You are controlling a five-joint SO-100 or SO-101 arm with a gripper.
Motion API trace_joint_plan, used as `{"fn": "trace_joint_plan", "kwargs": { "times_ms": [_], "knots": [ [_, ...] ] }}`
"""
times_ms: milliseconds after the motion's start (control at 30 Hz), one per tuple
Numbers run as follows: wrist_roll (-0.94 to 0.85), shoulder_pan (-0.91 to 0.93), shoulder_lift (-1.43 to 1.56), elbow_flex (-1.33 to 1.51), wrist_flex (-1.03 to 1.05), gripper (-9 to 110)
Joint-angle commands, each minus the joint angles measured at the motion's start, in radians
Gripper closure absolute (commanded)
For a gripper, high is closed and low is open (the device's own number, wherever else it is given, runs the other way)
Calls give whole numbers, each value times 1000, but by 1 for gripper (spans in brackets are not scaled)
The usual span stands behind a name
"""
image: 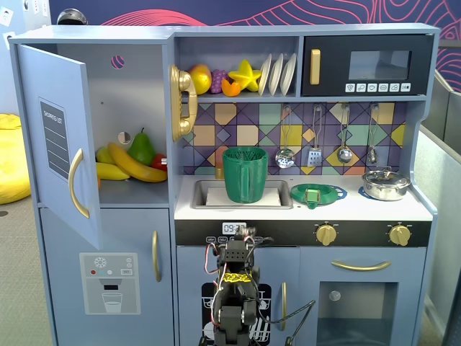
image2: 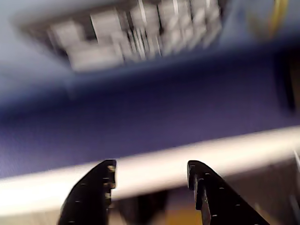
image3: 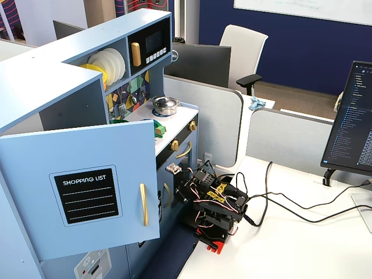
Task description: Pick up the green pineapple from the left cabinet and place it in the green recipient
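Observation:
The left cabinet stands open, its door swung out to the left; the door also shows in a fixed view. Inside I see yellow bananas, a smooth green pear and a red piece; the green pineapple does not show. The green recipient stands upright in the sink. My gripper is low in front of the counter's front panel, below the recipient. In the blurred wrist view the gripper is open and empty, facing a pale edge. It also shows in a fixed view.
A flat green strainer dish and a steel pot sit on the counter right of the sink. Toy fruit and plates fill the upper shelf. A gold phone hangs on the cabinet's right wall. Cables trail over the white desk.

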Motion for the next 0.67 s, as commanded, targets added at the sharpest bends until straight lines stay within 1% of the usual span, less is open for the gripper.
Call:
{"fn": "trace_joint_plan", "kwargs": {
  "times_ms": [0,133,300,467,633],
  "knots": [
    [-104,-2,-2,23,63,96],
    [-143,5,-2,61,72,97],
    [-143,-2,0,63,160,95],
    [-133,-2,2,63,262,95],
    [-71,6,2,64,276,95]
  ]
}}
